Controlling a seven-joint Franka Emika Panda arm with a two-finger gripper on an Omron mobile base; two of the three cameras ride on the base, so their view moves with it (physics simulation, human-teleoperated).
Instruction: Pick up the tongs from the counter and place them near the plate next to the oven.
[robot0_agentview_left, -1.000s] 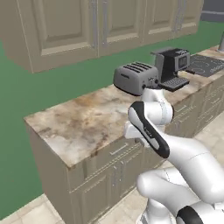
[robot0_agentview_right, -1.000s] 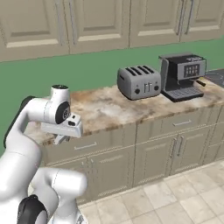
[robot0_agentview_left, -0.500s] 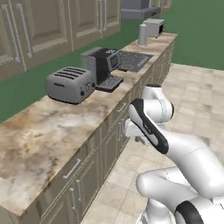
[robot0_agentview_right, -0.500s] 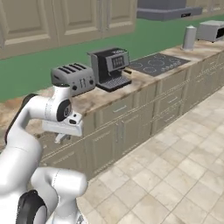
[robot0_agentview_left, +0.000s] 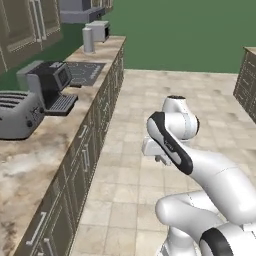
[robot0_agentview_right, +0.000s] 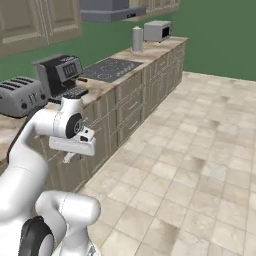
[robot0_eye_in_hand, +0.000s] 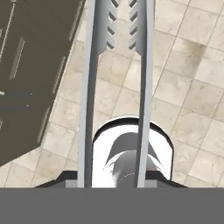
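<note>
In the hand view the tongs (robot0_eye_in_hand: 89, 87) run from the bottom to the top as two slim silver arms with toothed tips, seen over the tiled floor. My gripper (robot0_agentview_right: 74, 146) is shut on them and held close to my body, beside the counter (robot0_agentview_right: 125, 60) and not over it. The left base view shows the gripper (robot0_agentview_left: 154, 150) at cabinet height above the floor. The marbled counter (robot0_agentview_left: 30, 155) runs along the left of that view. The blue plate is out of view.
On the counter stand a silver toaster (robot0_agentview_left: 17, 115), a black coffee machine (robot0_agentview_left: 50, 82), a dark cooktop (robot0_agentview_right: 107, 67), a grey canister (robot0_agentview_right: 137, 39) and a small oven-like appliance (robot0_agentview_right: 156, 31). Open tiled floor (robot0_agentview_right: 200, 150) lies to the right. Another cabinet (robot0_agentview_left: 247, 75) stands far right.
The whole picture has swung: the base has turned right about on the spot, so the toaster and coffee machine slid left. The arm keeps its folded pose with the tongs.
</note>
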